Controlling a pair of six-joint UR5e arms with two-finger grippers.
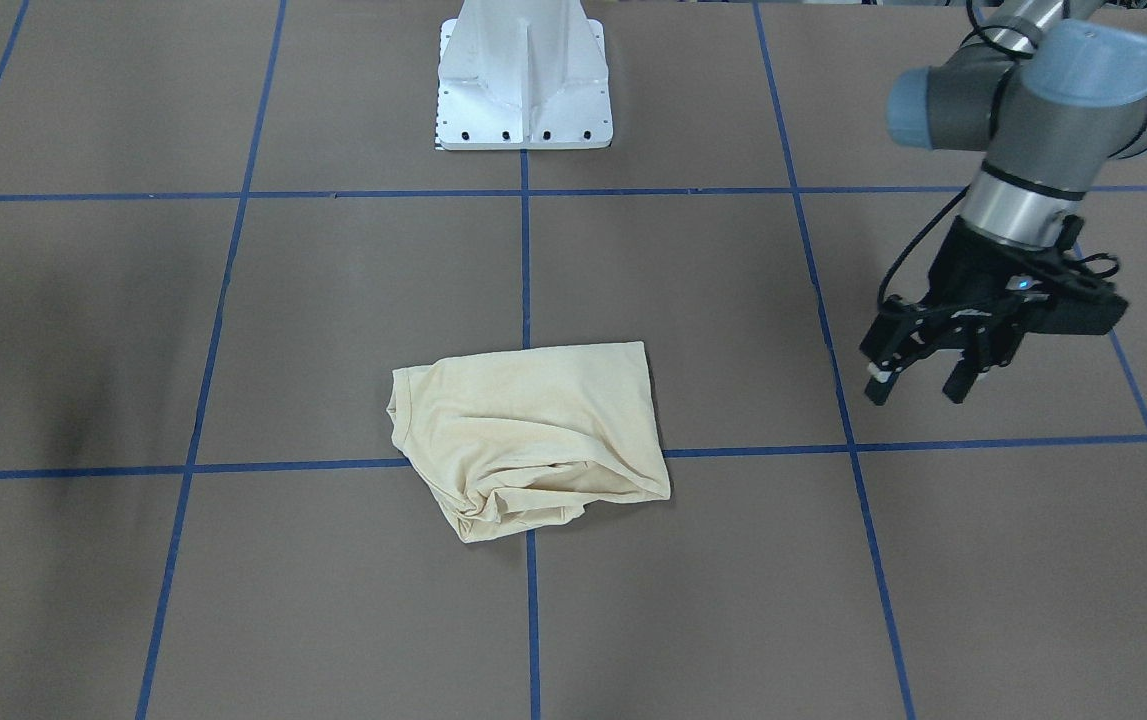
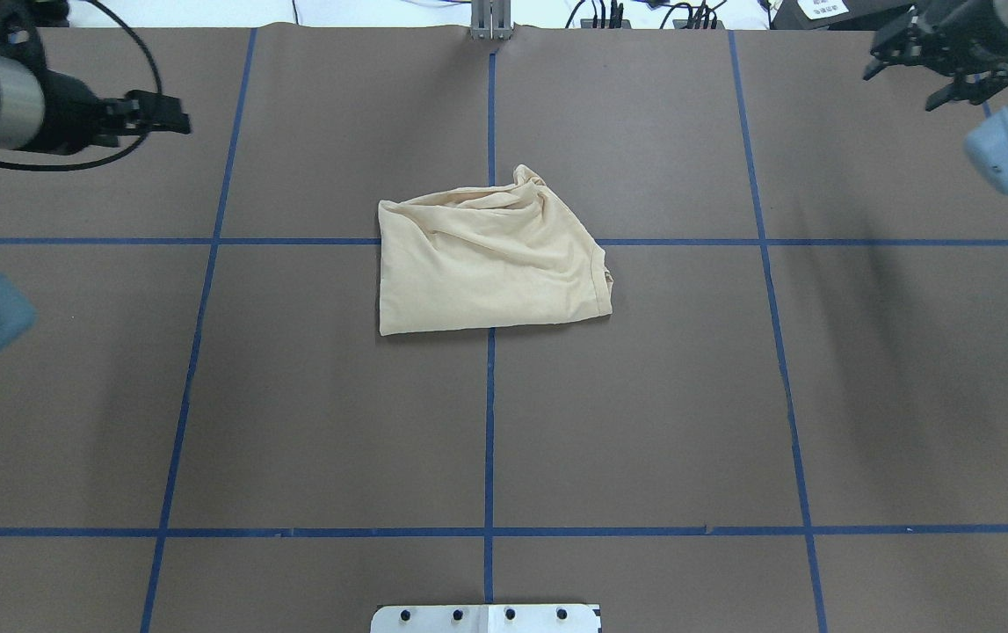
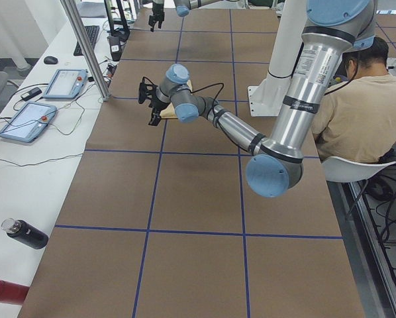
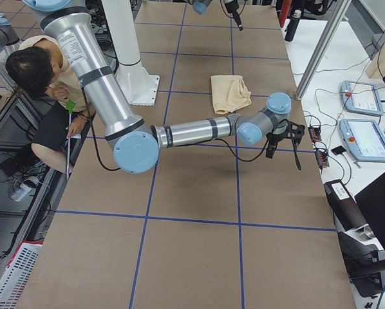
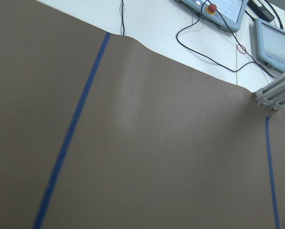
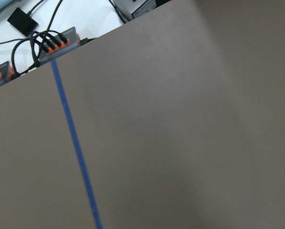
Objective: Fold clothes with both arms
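Note:
The clothes are one pale cream-yellow shirt [image 1: 533, 430], folded into a rough rectangle with bunched wrinkles at one corner, lying on the brown table near its middle [image 2: 486, 264]; it also shows in the exterior right view [image 4: 230, 92]. My left gripper [image 1: 918, 388] hangs open and empty above the table, well off to the shirt's side, and shows edge-on in the overhead view [image 2: 180, 114]. My right gripper [image 2: 903, 83] is at the far right corner, fingers apart, with nothing in it. Both wrist views show bare table, blue tape and part of the side bench with its cables.
The white pedestal base [image 1: 523, 90] stands at the robot's edge of the table. A seated person [image 3: 350, 112] is beside it. Teach pendants [image 3: 65, 83], cables and a dark bottle [image 3: 26, 233] lie on the white side bench, and an aluminium post [image 3: 85, 50] rises there.

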